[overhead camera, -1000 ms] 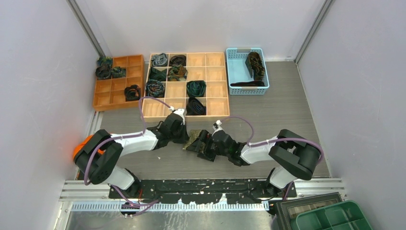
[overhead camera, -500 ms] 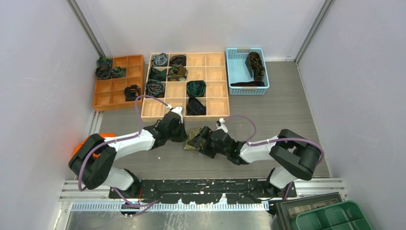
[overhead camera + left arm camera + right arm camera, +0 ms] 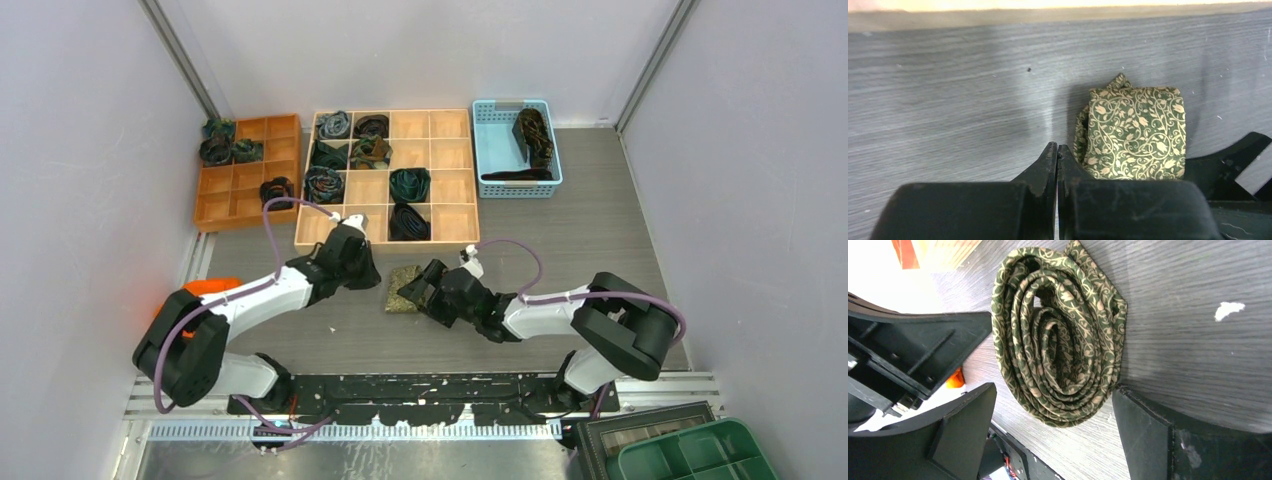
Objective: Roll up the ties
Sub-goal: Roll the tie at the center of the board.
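The olive-gold tie (image 3: 1058,340) sits on the grey wood-grain table (image 3: 560,250), wound into a tight coil and lying on its side, so the right wrist camera looks straight into the spiral of vine-patterned layers. One pointed end pokes out at the far side of the coil.

The right gripper (image 3: 1054,389) is wide apart, one finger either side of the coil's near end. The right-hand finger is very close to the fabric; I can't tell whether it touches. Nothing is clamped.

The left gripper (image 3: 1057,147) is pressed together, fingertips meeting with nothing between them. It is low over the table, just to the left of the coil and not on it.

From above, the coil lies between the two arms, just in front of the light wooden compartment tray (image 3: 450,125). Seven rolled ties (image 3: 409,183) fill some of its cells, in dark green, black-brown and blue-grey. More coils sit in the orange tray (image 3: 215,205) to the left. A dark tie (image 3: 533,135) lies loose in the blue basket (image 3: 490,150) to the right.
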Available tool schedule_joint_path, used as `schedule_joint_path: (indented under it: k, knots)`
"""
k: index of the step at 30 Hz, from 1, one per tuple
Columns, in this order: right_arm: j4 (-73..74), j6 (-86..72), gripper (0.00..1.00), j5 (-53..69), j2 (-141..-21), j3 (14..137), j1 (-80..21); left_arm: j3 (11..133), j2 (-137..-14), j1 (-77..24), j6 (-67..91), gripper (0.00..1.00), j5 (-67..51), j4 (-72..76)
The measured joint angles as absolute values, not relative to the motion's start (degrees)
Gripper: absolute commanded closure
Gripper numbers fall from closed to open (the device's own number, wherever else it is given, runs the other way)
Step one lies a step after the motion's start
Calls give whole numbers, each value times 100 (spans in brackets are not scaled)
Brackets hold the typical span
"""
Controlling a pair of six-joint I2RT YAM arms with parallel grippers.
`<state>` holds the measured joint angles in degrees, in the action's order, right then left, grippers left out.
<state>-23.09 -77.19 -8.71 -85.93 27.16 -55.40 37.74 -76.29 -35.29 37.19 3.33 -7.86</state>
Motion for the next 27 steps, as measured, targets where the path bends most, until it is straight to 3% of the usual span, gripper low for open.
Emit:
schedule_joint_path:
  k: [16,27]
  knots:
    - [-3017,-7824,13,-703,-9382,3063,-5164,3389,-8302,-3520,4390,100,-676,-165]
    - [-3315,-7865,11,-517,-9478,2967,-5116,3448,-8562,-3511,4460,100,-860,228]
